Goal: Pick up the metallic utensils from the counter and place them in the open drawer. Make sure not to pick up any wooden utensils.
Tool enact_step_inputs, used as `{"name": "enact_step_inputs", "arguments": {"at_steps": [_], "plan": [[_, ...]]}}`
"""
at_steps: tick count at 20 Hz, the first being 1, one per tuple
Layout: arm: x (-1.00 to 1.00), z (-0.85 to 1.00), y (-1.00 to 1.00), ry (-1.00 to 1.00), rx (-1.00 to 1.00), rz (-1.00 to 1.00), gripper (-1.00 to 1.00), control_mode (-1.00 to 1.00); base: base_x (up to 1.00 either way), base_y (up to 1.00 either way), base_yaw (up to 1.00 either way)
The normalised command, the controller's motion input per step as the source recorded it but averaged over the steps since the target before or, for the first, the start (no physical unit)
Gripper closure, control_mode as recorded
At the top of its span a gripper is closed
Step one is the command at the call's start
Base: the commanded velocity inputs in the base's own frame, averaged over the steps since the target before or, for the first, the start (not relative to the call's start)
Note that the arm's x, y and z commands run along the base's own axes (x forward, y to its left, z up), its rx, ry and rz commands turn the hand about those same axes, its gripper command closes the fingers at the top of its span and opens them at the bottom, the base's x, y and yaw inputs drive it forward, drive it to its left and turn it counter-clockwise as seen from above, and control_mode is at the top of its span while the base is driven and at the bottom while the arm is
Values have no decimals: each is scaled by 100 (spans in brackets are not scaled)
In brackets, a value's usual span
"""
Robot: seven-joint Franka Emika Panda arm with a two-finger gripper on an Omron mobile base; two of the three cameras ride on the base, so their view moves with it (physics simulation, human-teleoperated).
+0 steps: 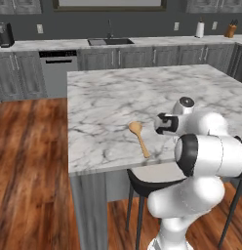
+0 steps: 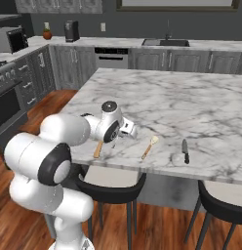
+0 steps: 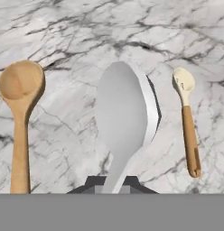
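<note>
1. While our gripper point(image 3: 113, 182) hangs over the marble counter point(image 1: 118, 93), its fingers are clamped together on the handle of a silvery metal spoon point(image 3: 125, 117), whose bowl points toward 12 o'clock in the hand view.
2. We see the large wooden spoon point(image 3: 19, 117) at 9 o'clock of the held spoon, flat on the marble.
3. We see the smaller wooden spoon point(image 3: 188, 126) at 3 o'clock, pale bowl up, also flat.
4. From the right base view, we find the black-handled knife point(image 2: 185, 150) near the counter's front edge, at 3 o'clock of the small spoon, beside a small pale silvery piece point(image 2: 177, 158).
</note>
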Motion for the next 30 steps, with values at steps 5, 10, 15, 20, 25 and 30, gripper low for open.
{"name": "enact_step_inputs", "arguments": {"at_steps": [5,10,15,20,25,30], "plan": [[-48,70,7,-22,0,0,100,-100,0,0,0],[-49,63,15,-13,0,0,100,-100,0,0,0],[-79,35,7,-20,0,0,100,-100,0,0,0],[-71,55,11,-26,0,0,100,-100,0,0,0],[-50,64,7,-25,0,0,100,-100,0,0,0],[-47,63,13,-19,0,0,100,-100,0,0,0]]}}
